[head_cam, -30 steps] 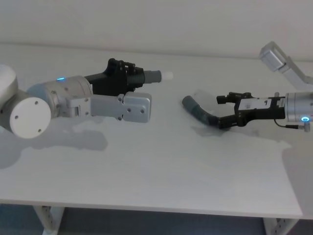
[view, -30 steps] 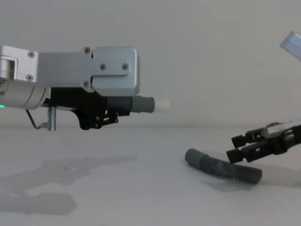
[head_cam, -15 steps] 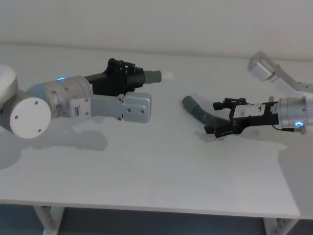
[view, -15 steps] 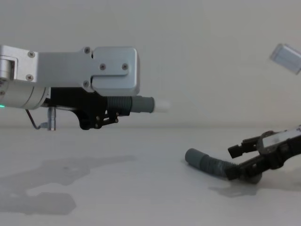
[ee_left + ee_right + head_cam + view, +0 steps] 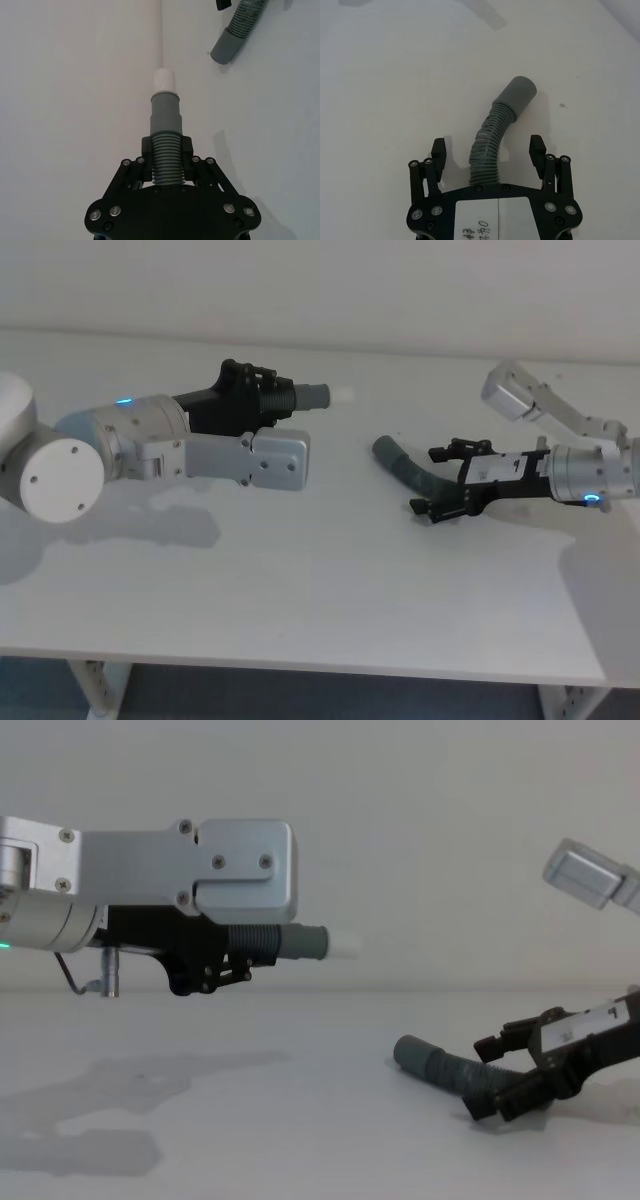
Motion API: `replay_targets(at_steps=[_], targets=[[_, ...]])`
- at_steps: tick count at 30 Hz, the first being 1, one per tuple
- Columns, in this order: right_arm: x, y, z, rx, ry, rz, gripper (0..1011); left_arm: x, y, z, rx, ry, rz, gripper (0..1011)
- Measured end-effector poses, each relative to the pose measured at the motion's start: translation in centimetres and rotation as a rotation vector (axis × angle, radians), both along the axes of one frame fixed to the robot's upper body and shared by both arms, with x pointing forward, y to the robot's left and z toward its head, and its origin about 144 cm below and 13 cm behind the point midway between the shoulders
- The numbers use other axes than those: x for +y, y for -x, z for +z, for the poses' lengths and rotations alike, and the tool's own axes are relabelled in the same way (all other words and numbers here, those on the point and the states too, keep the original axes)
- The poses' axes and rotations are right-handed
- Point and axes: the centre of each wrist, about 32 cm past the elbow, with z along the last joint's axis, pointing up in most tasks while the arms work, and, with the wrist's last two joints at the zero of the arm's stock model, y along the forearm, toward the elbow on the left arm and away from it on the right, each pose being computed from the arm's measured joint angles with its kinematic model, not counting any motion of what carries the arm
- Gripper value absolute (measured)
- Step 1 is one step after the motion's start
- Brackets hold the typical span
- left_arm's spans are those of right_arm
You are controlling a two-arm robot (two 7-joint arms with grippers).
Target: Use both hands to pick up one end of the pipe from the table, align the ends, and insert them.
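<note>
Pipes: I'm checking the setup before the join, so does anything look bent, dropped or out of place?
Nothing stands out. The left gripper holds the short pipe level above the table, white tip forward. The long pipe lies curved on the table between the open fingers of the right gripper.

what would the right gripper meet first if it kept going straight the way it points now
Probably the dark grey ribbed hose lying on the white table: it already runs between the right gripper's open fingers, so advancing would slide them farther along its ribs toward the smooth cuff.
</note>
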Motion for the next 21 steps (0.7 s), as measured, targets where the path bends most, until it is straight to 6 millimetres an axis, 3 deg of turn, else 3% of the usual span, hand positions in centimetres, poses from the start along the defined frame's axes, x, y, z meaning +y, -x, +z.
replay_targets(at_steps=[7, 21], targets=[[0.25, -0.08, -0.20, -0.020, 0.007, -0.002, 888, 0.00, 0.00, 0.00, 0.000, 0.000, 0.000, 320], [0.45, -0.14, -0.46, -0.039, 0.015, -0.004, 456, 0.00, 0.00, 0.00, 0.000, 0.000, 0.000, 320]])
